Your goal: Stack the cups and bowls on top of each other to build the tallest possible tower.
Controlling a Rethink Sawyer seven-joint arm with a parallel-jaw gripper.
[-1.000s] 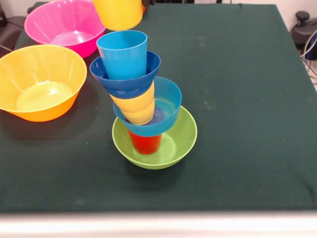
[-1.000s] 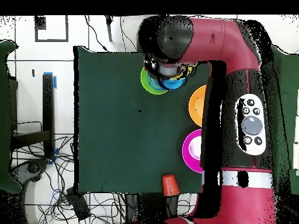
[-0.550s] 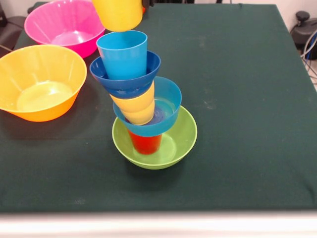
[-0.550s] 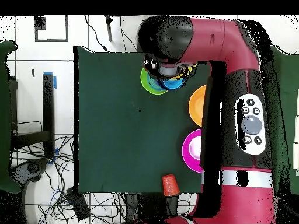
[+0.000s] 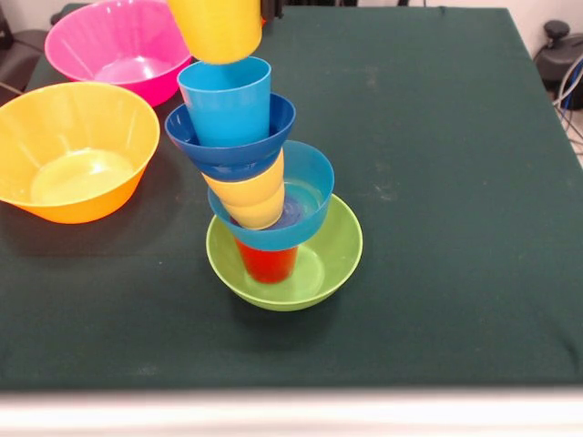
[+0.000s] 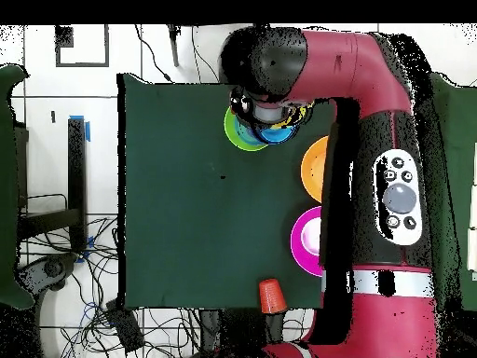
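The tower stands mid-table and leans left: green bowl [image 5: 321, 259], red cup [image 5: 267, 263], light blue bowl [image 5: 315, 182], yellow cup [image 5: 252, 197], dark blue bowl [image 5: 185, 137], light blue cup [image 5: 226, 102] on top. A second yellow cup [image 5: 217, 27] hangs just above the light blue cup, apart from it, its top cut off by the picture edge. It is held from above; the gripper's fingers are almost out of the front view. In the overhead view the arm's end [image 6: 265, 70] covers the tower, and only the green bowl's rim [image 6: 232, 130] and some blue beside it show.
A pink bowl [image 5: 100, 45] and a yellow-orange bowl [image 5: 73, 150] sit left of the tower in the front view. An orange cup [image 6: 269, 296] stands at the table edge near the robot's base. Cables lie on the floor around the table.
The hanging yellow cup has come down a little toward the light blue cup. The tower has not shifted.
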